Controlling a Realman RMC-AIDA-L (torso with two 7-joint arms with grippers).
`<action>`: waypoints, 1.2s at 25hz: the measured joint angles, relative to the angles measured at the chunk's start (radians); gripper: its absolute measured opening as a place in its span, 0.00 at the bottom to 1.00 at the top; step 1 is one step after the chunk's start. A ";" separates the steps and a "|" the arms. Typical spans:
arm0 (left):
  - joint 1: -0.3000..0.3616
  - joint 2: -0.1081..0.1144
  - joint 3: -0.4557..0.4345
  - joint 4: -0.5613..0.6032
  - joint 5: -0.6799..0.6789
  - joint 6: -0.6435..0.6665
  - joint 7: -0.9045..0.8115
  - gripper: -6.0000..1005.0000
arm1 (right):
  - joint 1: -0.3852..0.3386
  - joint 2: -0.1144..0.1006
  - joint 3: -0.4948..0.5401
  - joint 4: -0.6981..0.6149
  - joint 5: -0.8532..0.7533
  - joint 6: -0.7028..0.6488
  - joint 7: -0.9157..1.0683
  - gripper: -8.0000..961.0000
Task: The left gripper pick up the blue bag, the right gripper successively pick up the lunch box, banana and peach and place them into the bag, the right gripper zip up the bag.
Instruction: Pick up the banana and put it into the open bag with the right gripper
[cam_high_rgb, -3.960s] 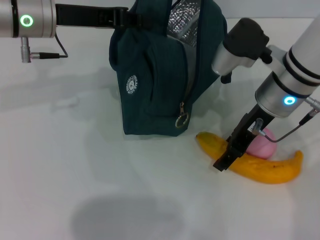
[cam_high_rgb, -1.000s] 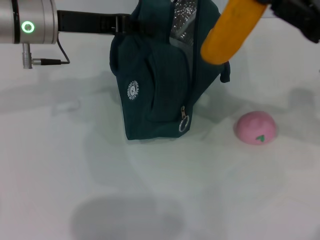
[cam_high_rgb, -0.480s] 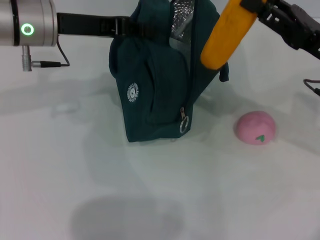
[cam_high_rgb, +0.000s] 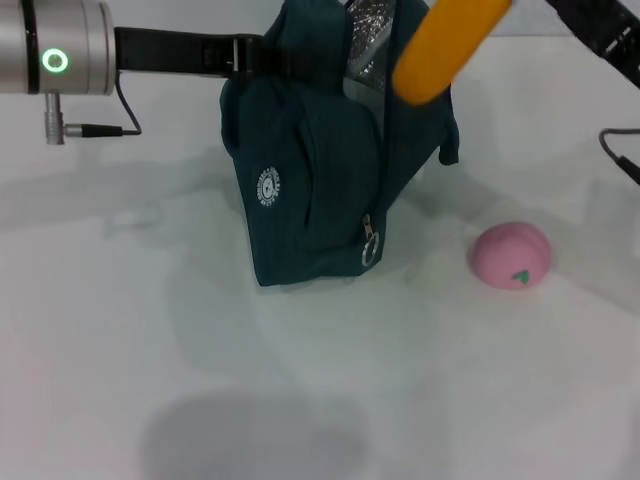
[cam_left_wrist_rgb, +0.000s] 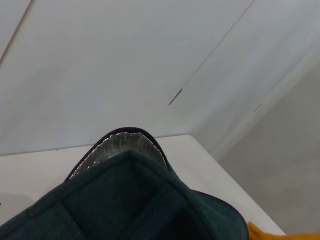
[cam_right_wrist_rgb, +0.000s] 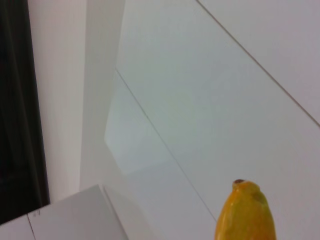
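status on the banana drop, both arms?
Left gripper holds the blue bag up by its top edge. Banana in the air at the bag's open top, right arm partly in frame. Peach on the table, clear of the path.

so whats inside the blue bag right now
Only silver lining shows at the open top of the blue bag; deeper contents are hidden by its walls. The banana hangs above it, the peach lies outside.
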 joint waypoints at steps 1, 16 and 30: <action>0.000 0.000 0.002 0.000 0.000 0.000 0.000 0.05 | 0.007 0.000 -0.001 0.012 0.007 0.003 0.007 0.47; 0.000 -0.007 0.005 -0.002 -0.009 0.009 -0.008 0.05 | 0.067 -0.001 0.007 0.182 0.001 0.194 0.008 0.47; 0.003 -0.009 0.002 -0.011 -0.009 0.014 -0.005 0.05 | 0.117 -0.001 0.009 0.261 -0.053 0.211 0.086 0.47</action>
